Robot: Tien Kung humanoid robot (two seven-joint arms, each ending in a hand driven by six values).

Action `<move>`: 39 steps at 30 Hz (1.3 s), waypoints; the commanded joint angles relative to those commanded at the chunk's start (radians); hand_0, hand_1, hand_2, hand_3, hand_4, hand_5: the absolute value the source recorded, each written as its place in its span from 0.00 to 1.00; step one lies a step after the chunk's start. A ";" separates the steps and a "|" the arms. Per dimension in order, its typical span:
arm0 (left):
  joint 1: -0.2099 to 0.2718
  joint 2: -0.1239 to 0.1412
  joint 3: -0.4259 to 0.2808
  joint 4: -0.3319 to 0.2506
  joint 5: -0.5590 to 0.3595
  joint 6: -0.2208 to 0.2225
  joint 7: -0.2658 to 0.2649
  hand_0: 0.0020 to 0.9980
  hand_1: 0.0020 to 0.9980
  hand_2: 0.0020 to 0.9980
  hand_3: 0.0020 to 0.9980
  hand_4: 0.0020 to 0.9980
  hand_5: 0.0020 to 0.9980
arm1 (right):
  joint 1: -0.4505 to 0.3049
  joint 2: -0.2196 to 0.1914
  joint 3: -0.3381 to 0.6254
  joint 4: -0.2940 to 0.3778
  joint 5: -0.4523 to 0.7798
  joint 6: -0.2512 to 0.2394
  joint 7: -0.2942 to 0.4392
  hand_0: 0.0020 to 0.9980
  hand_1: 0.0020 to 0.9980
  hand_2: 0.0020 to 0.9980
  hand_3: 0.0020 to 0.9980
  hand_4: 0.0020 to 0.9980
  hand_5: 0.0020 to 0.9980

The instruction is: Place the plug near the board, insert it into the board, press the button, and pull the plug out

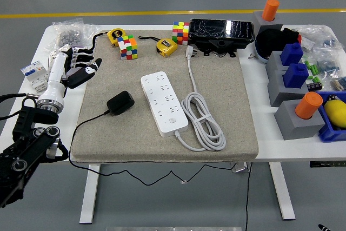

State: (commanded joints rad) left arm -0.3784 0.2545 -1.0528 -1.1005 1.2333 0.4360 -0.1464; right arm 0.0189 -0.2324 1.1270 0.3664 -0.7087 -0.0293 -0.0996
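A white power strip (164,103) with rows of sockets lies at an angle in the middle of a grey felt mat (227,133) that covers most of the white table (267,147). Its white cord (203,120) is coiled just beside it toward the table's right edge, and the cord's own white plug (190,51) rests near the far edge. The black plug adapter (120,103) sits on the mat near the strip, toward the left edge and apart from it, with its thin black cable (86,123) trailing off the near edge.

The robot's left hand (81,68) hovers over the table's far left corner, its black-tipped fingers (89,60) loosely spread and holding nothing (the adapter lies well apart from it).

Along the far edge stand two multicoloured puzzle cubes (128,46), two yellow tape measures (166,46) and a black glossy case (221,32). At the right edge, grey blocks (294,120) carry orange cylinders (308,105) and blue pieces (295,74).
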 joint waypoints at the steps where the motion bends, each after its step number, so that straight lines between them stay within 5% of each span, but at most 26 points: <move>1: -0.001 0.001 0.000 0.000 0.001 0.000 0.000 0.58 0.61 0.57 0.59 0.78 0.30 | 0.000 -0.001 -0.002 0.000 0.000 0.000 0.000 0.54 0.64 0.66 0.56 0.90 0.42; 39: -0.006 0.013 0.002 -0.001 -0.003 -0.005 -0.002 0.57 0.60 0.57 0.58 0.77 0.31 | 0.009 -0.006 -0.022 -0.004 0.000 0.002 -0.002 0.54 0.65 0.66 0.56 0.90 0.42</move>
State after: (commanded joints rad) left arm -0.3841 0.2680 -1.0505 -1.1015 1.2304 0.4313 -0.1481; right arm 0.0278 -0.2387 1.1055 0.3629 -0.7086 -0.0271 -0.1014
